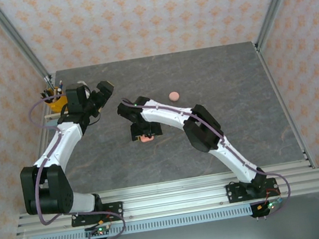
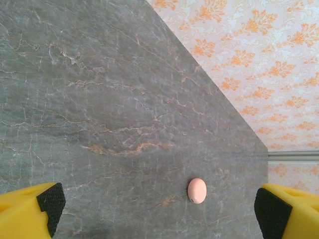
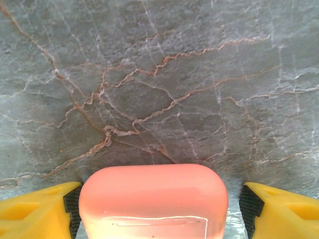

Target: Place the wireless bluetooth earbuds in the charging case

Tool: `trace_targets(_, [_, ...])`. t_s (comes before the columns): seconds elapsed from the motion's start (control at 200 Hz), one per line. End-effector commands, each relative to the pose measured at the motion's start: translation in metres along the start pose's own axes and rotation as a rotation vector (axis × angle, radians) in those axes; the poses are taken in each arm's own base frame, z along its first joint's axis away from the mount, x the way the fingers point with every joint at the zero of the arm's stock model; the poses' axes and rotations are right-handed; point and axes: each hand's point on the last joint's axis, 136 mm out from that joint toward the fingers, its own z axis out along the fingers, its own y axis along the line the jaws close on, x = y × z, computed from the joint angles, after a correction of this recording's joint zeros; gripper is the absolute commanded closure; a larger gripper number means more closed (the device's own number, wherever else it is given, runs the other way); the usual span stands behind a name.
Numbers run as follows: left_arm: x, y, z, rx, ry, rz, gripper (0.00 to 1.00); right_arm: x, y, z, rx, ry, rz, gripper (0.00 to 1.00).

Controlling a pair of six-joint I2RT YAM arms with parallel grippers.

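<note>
A pink charging case (image 3: 153, 199) lies on the grey marble table between the yellow fingers of my right gripper (image 3: 159, 211). The left pad (image 3: 73, 204) sits right against the case, and a small gap remains at the right pad (image 3: 247, 206). From above, this case (image 1: 146, 137) peeks out under the right gripper (image 1: 144, 131) at mid-table. A second pink oval case (image 1: 173, 96) rests closed further back, also seen ahead of my left gripper (image 2: 159, 211) as a small egg shape (image 2: 197, 190). The left gripper (image 1: 97, 96) is wide open and holds nothing. The earbuds are out of view.
A yellow cup with pens (image 1: 55, 99) stands at the back left, close beside the left wrist. Aluminium frame posts (image 1: 269, 7) and patterned walls border the table (image 1: 230, 73).
</note>
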Motion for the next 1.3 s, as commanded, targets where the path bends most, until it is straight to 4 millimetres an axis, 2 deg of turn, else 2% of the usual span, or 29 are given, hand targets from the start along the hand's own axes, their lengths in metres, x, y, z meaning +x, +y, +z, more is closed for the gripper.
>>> trace_targets(0.0, [-0.006, -0.004, -0.007, 0.023, -0.024, 0.001, 0.00, 0.003, 0.003, -0.013, -0.016, -0.015, -0.002, 0.19])
trace_targets(0.536, [-0.003, -0.002, -0.006, 0.024, -0.020, 0.000, 0.00, -0.005, 0.000, 0.003, 0.049, -0.016, -0.017, 0.26])
trace_targets(0.841, [-0.004, -0.002, -0.006, 0.023, -0.021, -0.001, 0.00, 0.002, -0.004, 0.008, 0.063, 0.007, -0.030, 0.23])
trace_targets(1.106, [-0.004, -0.002, -0.006, 0.023, -0.022, -0.002, 0.00, 0.008, -0.009, 0.017, 0.089, 0.033, -0.062, 0.26])
trace_targets(1.296, [-0.004, -0.002, -0.006, 0.022, -0.022, -0.005, 0.00, 0.010, -0.008, 0.016, 0.093, 0.037, -0.077, 0.29])
